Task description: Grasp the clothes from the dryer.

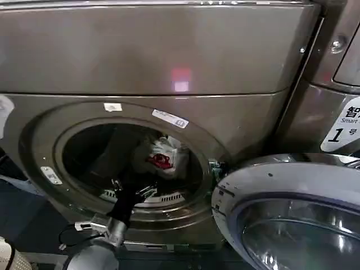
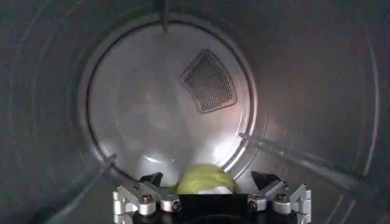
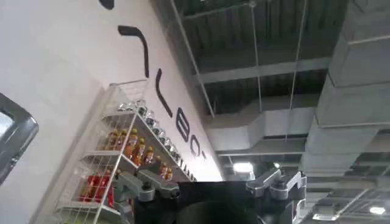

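A bank of bronze-grey machines fills the head view, and the dryer (image 1: 169, 62) stands with its round door (image 1: 292, 219) swung out to the right. The left arm is reached in through the porthole, its gripper (image 1: 133, 193) low in the drum (image 2: 164, 109). In the left wrist view the fingers (image 2: 266, 180) are seen spread wide, with the yellow-green cloth (image 2: 204, 178) lying between them on the drum floor, not yet pinched. The white garment (image 1: 163, 157) with its red print is seen higher up, just beyond the gripper, bunched toward the right of the opening.

The reach looks done; the close is what is judged to remain. It would best be made with the pads sunk well into the yellow-green bundle, so that a thick fold is caught, not a thin edge. The lift is best kept clear of the drum's raised ribs and the porthole lip.

The cloths are soft, crumpled, shapeless heaps, likely to sag and trail. The drum is smooth, dully gleaming steel, round-backed, with a perforated mesh vent (image 2: 209, 81) set in it.

The right gripper (image 3: 210, 192) is parked pointing up toward a ceiling and a wire rack of bottles (image 3: 116, 152); it is open.
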Action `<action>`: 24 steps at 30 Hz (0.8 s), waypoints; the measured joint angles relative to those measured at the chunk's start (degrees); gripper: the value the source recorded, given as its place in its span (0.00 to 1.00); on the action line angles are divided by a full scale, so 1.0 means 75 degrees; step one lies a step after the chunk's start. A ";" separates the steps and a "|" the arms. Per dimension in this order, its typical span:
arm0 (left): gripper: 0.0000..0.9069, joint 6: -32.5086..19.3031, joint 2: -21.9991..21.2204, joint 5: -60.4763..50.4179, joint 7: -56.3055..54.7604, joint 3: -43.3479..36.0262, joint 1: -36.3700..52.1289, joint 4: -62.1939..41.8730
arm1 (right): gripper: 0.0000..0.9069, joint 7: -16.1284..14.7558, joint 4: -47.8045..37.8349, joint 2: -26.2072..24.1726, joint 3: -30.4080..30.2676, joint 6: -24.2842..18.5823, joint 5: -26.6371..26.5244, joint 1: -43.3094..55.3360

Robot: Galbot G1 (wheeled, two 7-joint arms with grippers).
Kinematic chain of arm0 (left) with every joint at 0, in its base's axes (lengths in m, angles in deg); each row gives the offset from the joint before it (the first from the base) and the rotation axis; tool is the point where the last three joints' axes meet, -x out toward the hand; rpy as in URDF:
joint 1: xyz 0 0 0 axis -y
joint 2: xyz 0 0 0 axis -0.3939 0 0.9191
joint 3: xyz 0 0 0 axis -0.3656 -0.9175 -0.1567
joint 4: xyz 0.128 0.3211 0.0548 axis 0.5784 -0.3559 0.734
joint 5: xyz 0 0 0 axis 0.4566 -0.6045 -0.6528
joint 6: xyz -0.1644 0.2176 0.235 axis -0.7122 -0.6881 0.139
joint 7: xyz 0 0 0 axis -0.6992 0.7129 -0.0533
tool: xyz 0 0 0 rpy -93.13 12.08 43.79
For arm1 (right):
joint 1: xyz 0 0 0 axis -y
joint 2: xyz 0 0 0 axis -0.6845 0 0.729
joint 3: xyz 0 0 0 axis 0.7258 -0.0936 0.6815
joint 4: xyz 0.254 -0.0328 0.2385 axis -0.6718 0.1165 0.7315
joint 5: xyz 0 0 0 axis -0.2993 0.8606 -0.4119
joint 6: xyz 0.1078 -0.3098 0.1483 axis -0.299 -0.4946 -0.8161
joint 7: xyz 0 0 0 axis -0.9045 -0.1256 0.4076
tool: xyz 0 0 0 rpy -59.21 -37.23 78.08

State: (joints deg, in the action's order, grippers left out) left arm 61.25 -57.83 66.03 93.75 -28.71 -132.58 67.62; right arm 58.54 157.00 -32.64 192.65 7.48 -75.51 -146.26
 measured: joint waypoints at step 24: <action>1.00 -0.1961 -0.0438 -0.6021 0.4668 0.0101 0.3749 -0.2643 | 1.00 -0.0002 0.0633 0.0263 0.0662 0.0097 -0.0003 -0.0678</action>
State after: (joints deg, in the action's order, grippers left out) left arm 46.54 -61.11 20.87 128.76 -27.95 -104.46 47.80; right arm 58.53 161.75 -30.67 197.62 8.21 -75.53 -151.35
